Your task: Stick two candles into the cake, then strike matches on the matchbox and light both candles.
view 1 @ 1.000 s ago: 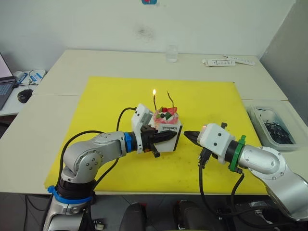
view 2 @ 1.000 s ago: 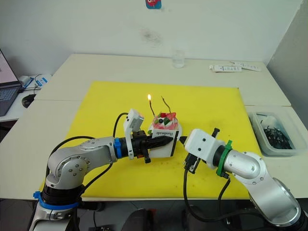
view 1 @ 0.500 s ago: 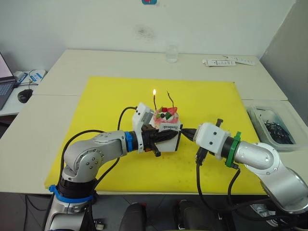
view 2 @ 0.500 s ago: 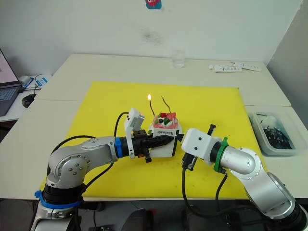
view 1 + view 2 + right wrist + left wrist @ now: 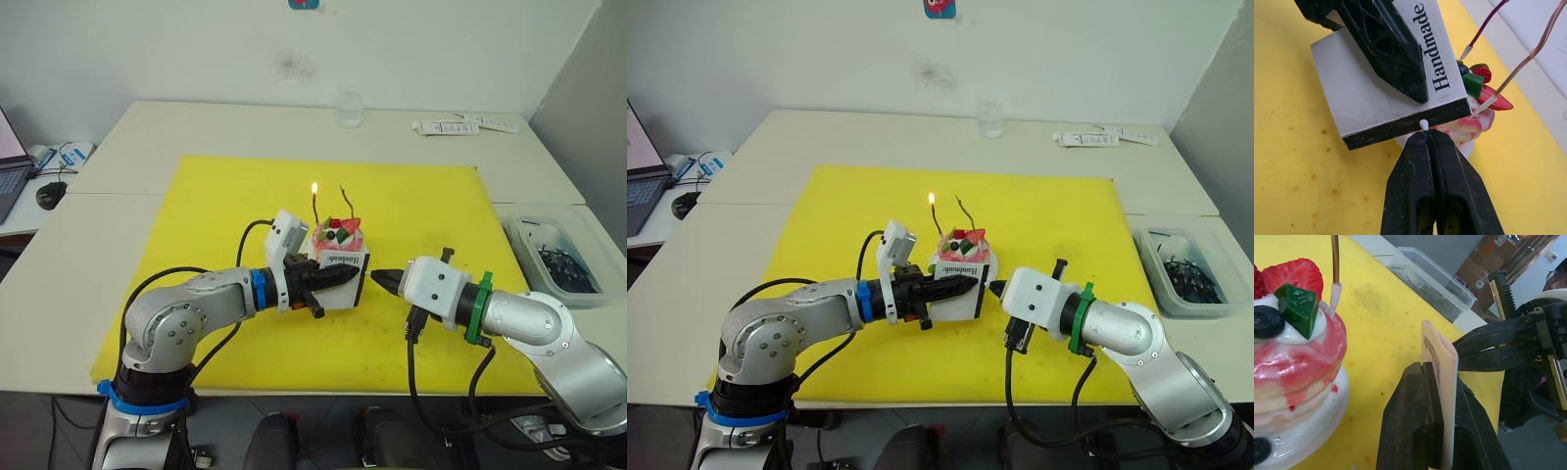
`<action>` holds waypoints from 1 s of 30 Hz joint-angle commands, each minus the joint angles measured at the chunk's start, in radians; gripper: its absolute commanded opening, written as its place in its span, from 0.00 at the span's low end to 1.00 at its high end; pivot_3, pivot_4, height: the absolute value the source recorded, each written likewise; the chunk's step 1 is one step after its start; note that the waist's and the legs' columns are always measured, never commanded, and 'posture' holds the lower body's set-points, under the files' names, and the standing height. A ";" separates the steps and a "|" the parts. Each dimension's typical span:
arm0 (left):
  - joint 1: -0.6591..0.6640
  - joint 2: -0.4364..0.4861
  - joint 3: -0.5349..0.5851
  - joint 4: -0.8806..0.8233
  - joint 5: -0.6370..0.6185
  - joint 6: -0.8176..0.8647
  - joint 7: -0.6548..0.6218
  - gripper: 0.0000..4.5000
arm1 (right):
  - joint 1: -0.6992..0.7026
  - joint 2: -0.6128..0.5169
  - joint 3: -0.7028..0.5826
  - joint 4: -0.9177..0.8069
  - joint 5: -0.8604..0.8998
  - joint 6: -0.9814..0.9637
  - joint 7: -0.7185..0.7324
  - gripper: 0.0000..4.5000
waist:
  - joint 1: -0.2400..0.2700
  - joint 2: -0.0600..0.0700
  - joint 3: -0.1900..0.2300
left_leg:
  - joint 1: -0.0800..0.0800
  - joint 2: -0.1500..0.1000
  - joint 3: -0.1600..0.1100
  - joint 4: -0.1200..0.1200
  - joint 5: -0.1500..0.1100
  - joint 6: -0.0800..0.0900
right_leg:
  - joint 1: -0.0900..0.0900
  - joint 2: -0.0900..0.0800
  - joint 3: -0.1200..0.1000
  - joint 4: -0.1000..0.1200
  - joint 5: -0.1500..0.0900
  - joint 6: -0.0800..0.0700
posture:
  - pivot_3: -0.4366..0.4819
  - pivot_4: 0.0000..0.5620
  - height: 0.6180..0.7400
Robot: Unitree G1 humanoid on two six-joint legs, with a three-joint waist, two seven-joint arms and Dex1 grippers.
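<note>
Left gripper (image 5: 338, 279) clamps matchbox (image 5: 1386, 78) upright just near of cake (image 5: 338, 236), mid yellow mat (image 5: 216, 196). Right gripper (image 5: 1424, 133) pinches match (image 5: 1423, 124), head at black strip. Left candle (image 5: 314, 204) lit, right candle (image 5: 345, 201) unlit. Risk: weak strike fails; hard push breaks match, knocks cake.

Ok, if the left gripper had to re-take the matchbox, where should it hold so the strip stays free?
Probably as now: the left gripper pinches the matchbox across its flat white faces, coming from the edge opposite the black strip, which then faces the right gripper and the match tip.
</note>
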 commanded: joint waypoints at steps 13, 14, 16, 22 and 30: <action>-0.029 -0.035 0.022 -0.023 -0.062 -0.007 -0.003 0.00 | -0.057 0.037 0.050 0.041 -0.047 -0.055 0.020 0.00 | 0.000 0.000 0.000 | 0.000 0.000 0.000 0.000 0.000 0.000 | 0.000 0.000 0.000 0.000 0.000 0.000 | 0.48 0.27 1.00; -0.036 -0.044 0.023 -0.023 -0.065 -0.012 -0.005 0.00 | -0.062 0.031 0.069 0.056 -0.048 -0.073 0.043 0.00 | 0.000 0.000 0.000 | 0.000 0.000 0.000 0.000 0.000 0.000 | 0.000 0.000 0.000 0.000 0.000 0.000 | 0.48 0.27 1.00; -0.067 -0.058 0.029 -0.025 -0.073 -0.024 -0.010 0.00 | -0.054 -0.002 0.114 0.081 -0.060 -0.134 0.105 0.00 | 0.000 0.000 0.000 | 0.000 0.000 0.000 0.000 0.000 0.000 | 0.000 0.000 0.000 0.000 0.000 0.000 | 0.48 0.27 1.00; -0.303 0.068 0.161 0.041 -0.063 -0.063 -0.043 0.00 | 0.096 -0.181 0.016 -0.057 0.050 -0.231 0.297 0.00 | 0.016 -0.002 0.002 | -0.001 -0.001 0.000 0.000 0.000 0.000 | 0.000 0.000 -0.001 -0.001 0.000 0.000 | 0.48 0.27 1.00; -0.195 0.198 0.199 -0.028 -0.155 0.001 -0.081 0.00 | 0.029 -0.128 -0.096 -0.015 0.104 -0.133 0.231 0.00 | -0.004 -0.001 0.002 | 0.005 0.001 0.000 -0.001 0.000 0.000 | 0.003 0.000 0.000 0.001 0.000 0.000 | 0.48 0.27 1.00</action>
